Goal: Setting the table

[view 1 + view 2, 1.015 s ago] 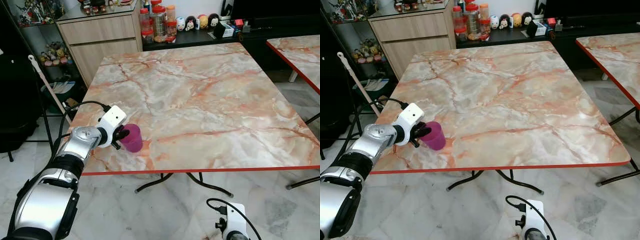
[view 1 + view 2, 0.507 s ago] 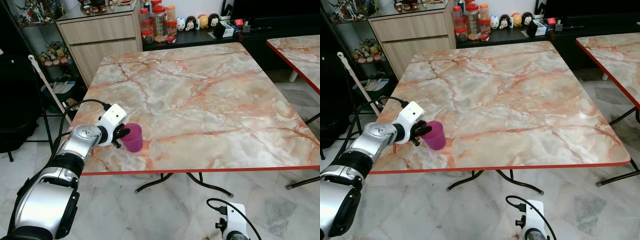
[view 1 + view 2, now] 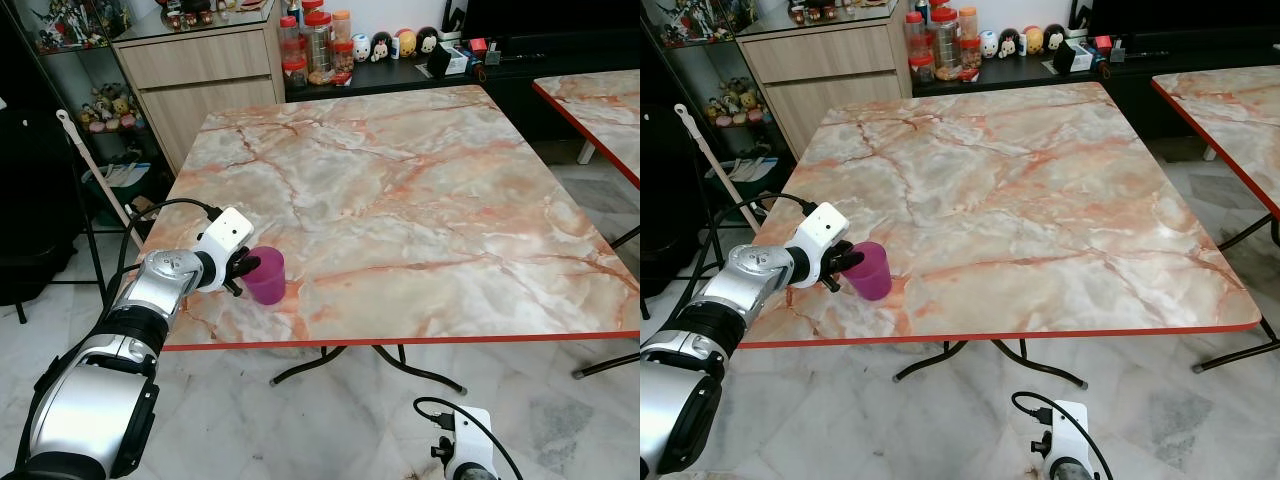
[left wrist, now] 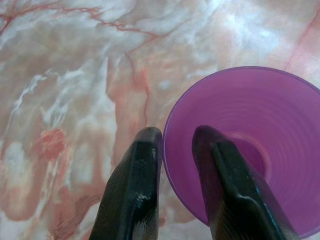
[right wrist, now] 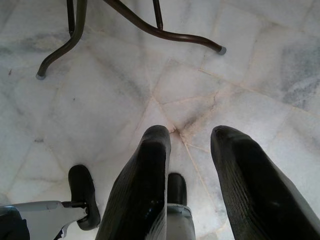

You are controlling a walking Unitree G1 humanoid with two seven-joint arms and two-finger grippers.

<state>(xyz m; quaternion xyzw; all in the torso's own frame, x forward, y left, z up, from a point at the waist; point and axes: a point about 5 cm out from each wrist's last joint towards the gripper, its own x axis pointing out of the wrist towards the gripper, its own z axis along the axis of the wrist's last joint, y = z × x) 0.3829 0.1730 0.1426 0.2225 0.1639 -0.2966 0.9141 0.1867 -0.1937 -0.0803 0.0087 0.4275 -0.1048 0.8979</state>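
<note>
marble table (image 3: 400,200), orange-veined top with a red edge, stands on a pale marble floor (image 3: 330,420). purple cup (image 3: 267,275) sits upright on the table near its front left corner, close to the red edge.

left gripper (image 4: 176,137) is at the cup, reaching in over the table's left side. the wrist view shows its two black fingers (image 4: 135,185) straddling the cup's rim: one outside the wall, the other inside the bowl. they stand apart with the wall between them, so the claw is not closed on the cup. the cup's base looks to rest on the tabletop.

right gripper (image 5: 187,137) hangs low beside the body, well apart from the table, pointing down at the floor. its two fingers stand apart with bare tile visible between them, holding nothing. the table's dark metal legs (image 5: 150,27) show past it.

behind the table: a wooden cabinet (image 3: 200,70), jars with red lids (image 3: 315,45), small figurines (image 3: 395,44) on a dark shelf. a second table (image 3: 600,110) of the same marble at far right.
</note>
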